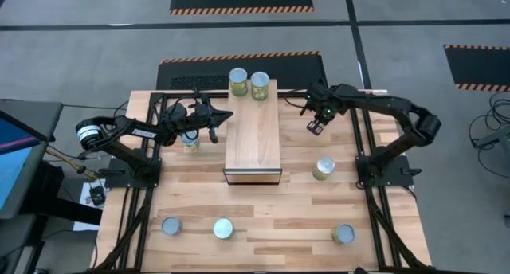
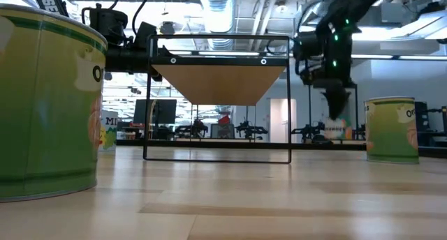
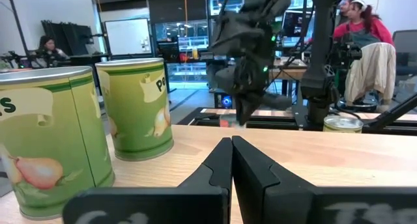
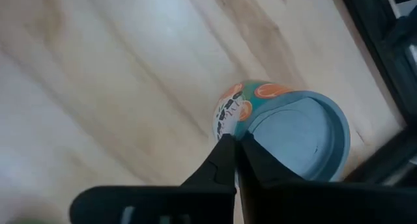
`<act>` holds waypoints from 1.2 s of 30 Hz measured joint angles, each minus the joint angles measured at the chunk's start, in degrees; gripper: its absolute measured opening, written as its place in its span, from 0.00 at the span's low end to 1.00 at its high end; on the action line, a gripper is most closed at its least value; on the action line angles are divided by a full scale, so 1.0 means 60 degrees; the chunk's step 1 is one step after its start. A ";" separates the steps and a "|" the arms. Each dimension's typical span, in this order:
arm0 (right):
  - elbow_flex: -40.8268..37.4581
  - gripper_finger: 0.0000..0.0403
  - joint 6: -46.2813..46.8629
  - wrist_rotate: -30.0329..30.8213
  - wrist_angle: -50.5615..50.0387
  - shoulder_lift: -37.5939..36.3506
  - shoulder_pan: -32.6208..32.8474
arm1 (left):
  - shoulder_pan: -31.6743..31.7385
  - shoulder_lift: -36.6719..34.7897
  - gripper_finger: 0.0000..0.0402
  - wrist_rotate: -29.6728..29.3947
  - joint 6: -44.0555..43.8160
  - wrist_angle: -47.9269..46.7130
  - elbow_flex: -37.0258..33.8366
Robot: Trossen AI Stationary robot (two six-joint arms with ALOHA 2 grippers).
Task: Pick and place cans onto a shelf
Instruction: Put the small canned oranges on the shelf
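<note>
High view, shelf: the shelf [image 1: 253,135] is a long light-wood platform in the middle of the table [image 1: 271,218], its long axis running from the far edge toward the near side, with the dark opening at its near end.
Cans on the shelf: two cans [image 1: 238,82] [image 1: 259,84] stand upright side by side at the far end, lids up, close to touching.
Cans on the table: one can [image 1: 323,169] sits right of the shelf, upright, lid level; three more stand upright along the near edge [image 1: 171,225] [image 1: 223,228] [image 1: 343,234], well apart from each other.
Can by the left arm: one more can [image 1: 190,140] stands on the table just left of the shelf, partly hidden under the arm.
Left pincer: the left pincer [image 1: 213,123] reaches in level at the shelf's left edge; in the left wrist view its fingers [image 3: 225,165] are pressed together with nothing between them, and the two shelf cans [image 3: 45,139] [image 3: 137,107] stand upright just ahead.
Right pincer: the right pincer [image 1: 315,127] hangs over the table right of the shelf's far half, pointing down; in the right wrist view its fingers [image 4: 228,159] are closed tight on the rim of a teal-lidded can [image 4: 296,136], held up off the table.
Low view: two cans [image 2: 45,100] [image 2: 391,128] stand upright on the table either side of the shelf [image 2: 216,83].
</note>
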 joint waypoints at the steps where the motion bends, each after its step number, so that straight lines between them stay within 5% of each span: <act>1: 0.0245 0.04 0.0069 0.0000 -0.0332 -0.0021 0.0136 | 0.0000 0.0000 0.00 0.0000 0.0000 0.0000 0.0000; 11: 0.3609 0.03 0.0289 0.0076 -0.3229 -0.0080 0.1916 | 0.0003 0.0001 0.00 0.0000 0.0000 -0.0001 0.0000; 18: 0.5975 0.03 -0.0707 -0.0100 -0.2461 0.0090 0.3119 | 0.0000 0.0001 0.00 -0.0007 -0.0004 -0.0002 0.0000; 24: 0.7018 0.03 -0.2434 -0.0650 -0.1422 0.1286 0.3597 | 0.0000 0.0000 0.00 -0.0004 -0.0004 -0.0021 0.0029; 36: 0.9259 0.03 -0.4301 -0.0645 -0.2129 0.4214 0.3601 | 0.0001 0.0000 0.00 -0.0002 -0.0007 -0.0066 0.0031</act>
